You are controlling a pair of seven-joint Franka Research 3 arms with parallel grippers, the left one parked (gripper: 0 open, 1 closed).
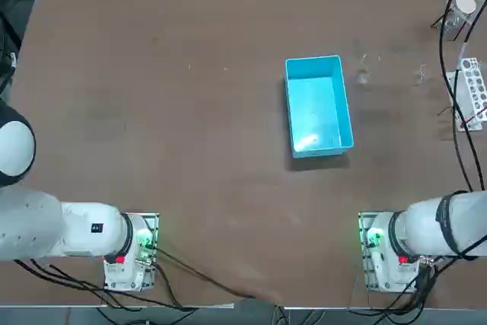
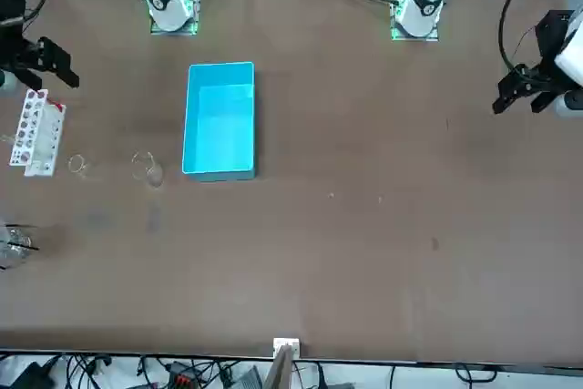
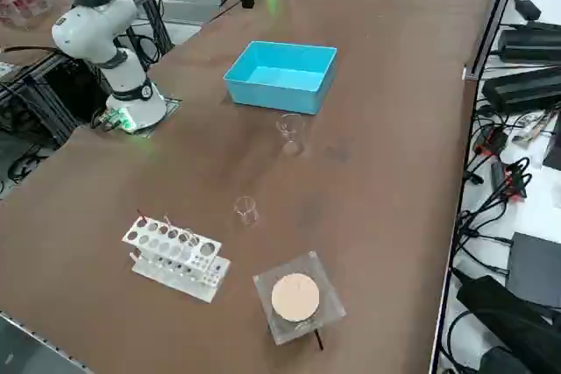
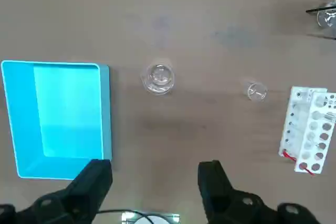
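Right gripper [image 4: 155, 182]: it is held high above the table on the robot's right side, nearer the robot than the glassware. The fingers are spread wide and nothing is held between them.
Glass beaker [image 4: 158, 78]: it is the thing most nearly in line with the gap between the fingers. It is stood upright and looks empty. It is set beside the far right corner of the blue bin [image 4: 105, 114], apart from it.
Handling: the beaker is judged light, stiff, thin-walled and breakable, and its smooth glass is likely slippery. A soft squeeze across the wall below the rim is judged the safest hold, and the round body could roll if it is tipped.
Small beaker [image 4: 256, 92]: it is set further right, well apart from the larger one, and is also upright.
Test-tube rack [image 4: 310, 129]: it is white with rows of round holes. It is placed to the right of the small beaker, near the table's right edge.
Square wire gauze [image 3: 296, 297]: it is topped with a tan disc and is seen beyond the rack, at the far right.
Bin: it is an open rectangle with nothing seen inside, and its long side runs near to far.
Table [image 1: 152, 112]: it is brown, flat and matt, with faint scuffs.
Room: cables and black power units [image 3: 526, 41] are laid along the edges past the table.
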